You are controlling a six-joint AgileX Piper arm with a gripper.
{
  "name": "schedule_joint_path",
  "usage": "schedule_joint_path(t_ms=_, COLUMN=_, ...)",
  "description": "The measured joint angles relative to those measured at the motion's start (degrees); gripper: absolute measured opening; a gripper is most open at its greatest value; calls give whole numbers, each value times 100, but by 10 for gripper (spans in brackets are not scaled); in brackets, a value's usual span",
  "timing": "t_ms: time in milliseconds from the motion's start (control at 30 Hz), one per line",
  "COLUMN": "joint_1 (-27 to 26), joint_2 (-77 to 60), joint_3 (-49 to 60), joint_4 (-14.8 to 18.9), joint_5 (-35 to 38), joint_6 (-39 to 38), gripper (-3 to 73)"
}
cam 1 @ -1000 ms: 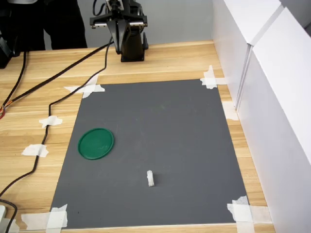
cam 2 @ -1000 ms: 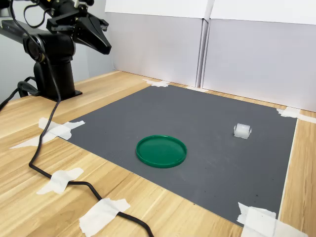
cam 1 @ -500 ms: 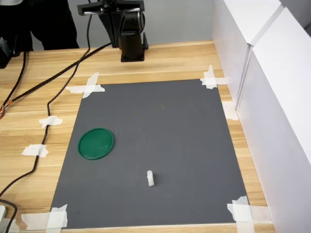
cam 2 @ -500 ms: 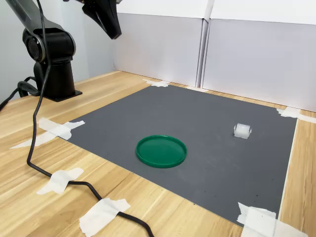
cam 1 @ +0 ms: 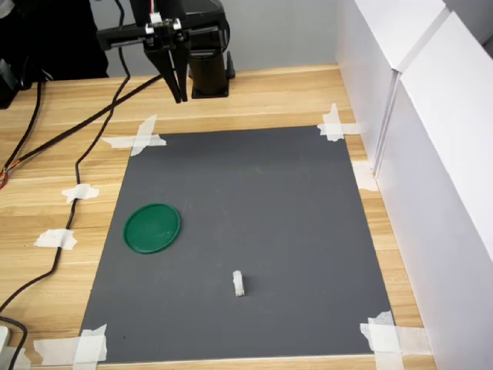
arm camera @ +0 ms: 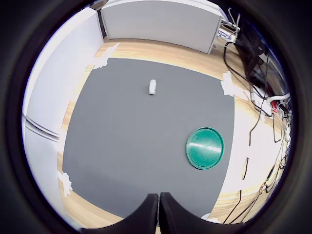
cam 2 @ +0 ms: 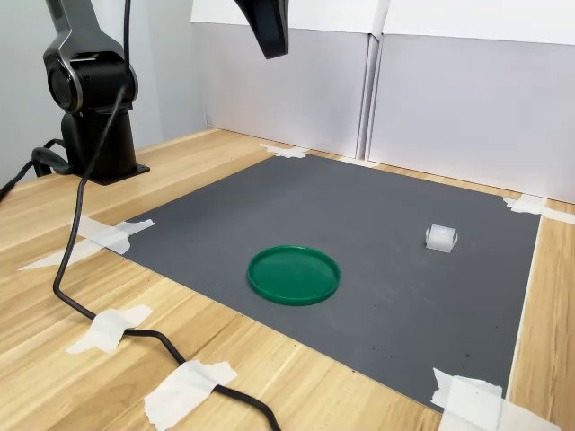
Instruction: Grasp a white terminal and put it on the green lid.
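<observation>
Approaching from high above mat (cam 1: 254, 223) edge w/ gripper (cam 1: 177, 96) fingers pressed together, empty: open before descent, centre over terminal (cam 1: 239, 284) lying well apart from lid (cam 1: 152, 228), align jaws across its short side.

The gripper (cam 1: 176, 91) is now raised from beside the arm base and swung out toward the mat (cam 1: 246, 208), fingertips pointing down.
</observation>
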State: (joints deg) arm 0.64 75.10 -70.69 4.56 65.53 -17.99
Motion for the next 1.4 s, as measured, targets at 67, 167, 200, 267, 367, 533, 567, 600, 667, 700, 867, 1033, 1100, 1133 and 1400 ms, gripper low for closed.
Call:
schedule_joint_path(t_ms=67, joint_1=0, joint_2=222, joint_3=-190, joint_4=63, joint_5=144, joint_6=-21, gripper=38)
schedule_joint_path(t_ms=167, joint_1=0, joint_2=513, joint_3=-378, joint_4=68, joint_5=267, joint_6=-64, gripper=110)
schedule_joint_path(t_ms=200, joint_1=0, joint_2=614, joint_3=-433, joint_4=83, joint_5=282, joint_6=-92, gripper=142)
schedule_joint_path(t_ms=267, joint_1=0, joint_2=808, joint_3=-525, joint_4=208, joint_5=303, joint_6=-153, gripper=208)
schedule_joint_path(t_ms=367, joint_1=0, joint_2=1069, joint_3=-663, joint_4=417, joint_5=303, joint_6=-205, gripper=344)
schedule_joint_path(t_ms=533, joint_1=0, joint_2=1511, joint_3=-858, joint_4=445, joint_5=219, joint_6=-112, gripper=596)
schedule_joint_path(t_ms=567, joint_1=0, joint_2=1607, joint_3=-907, joint_4=445, joint_5=201, joint_6=-72, gripper=639)
schedule_joint_path(t_ms=600, joint_1=0, joint_2=1707, joint_3=-963, joint_4=465, joint_5=177, joint_6=-34, gripper=670)
schedule_joint_path(t_ms=667, joint_1=0, joint_2=1919, joint_3=-1102, joint_4=483, joint_5=145, joint_6=34, gripper=700)
schedule_joint_path(t_ms=700, joint_1=0, joint_2=2032, joint_3=-1182, joint_4=490, joint_5=136, joint_6=81, gripper=706)
schedule_joint_path(t_ms=867, joint_1=140, joint_2=2579, joint_3=-1592, joint_4=219, joint_5=101, joint_6=512, gripper=715)
schedule_joint_path(t_ms=1033, joint_1=428, joint_2=3110, joint_3=-1929, joint_4=-85, joint_5=95, joint_6=759, gripper=715)
schedule_joint_path(t_ms=1100, joint_1=488, joint_2=3299, joint_3=-1998, joint_4=-96, joint_5=46, joint_6=866, gripper=715)
schedule_joint_path(t_ms=1133, joint_1=509, joint_2=3364, joint_3=-2011, joint_4=-96, joint_5=-8, joint_6=922, gripper=715)
schedule_joint_path(t_ms=1400, joint_1=515, joint_2=3845, joint_3=-2072, joint_4=-108, joint_5=-562, joint_6=1120, gripper=715)
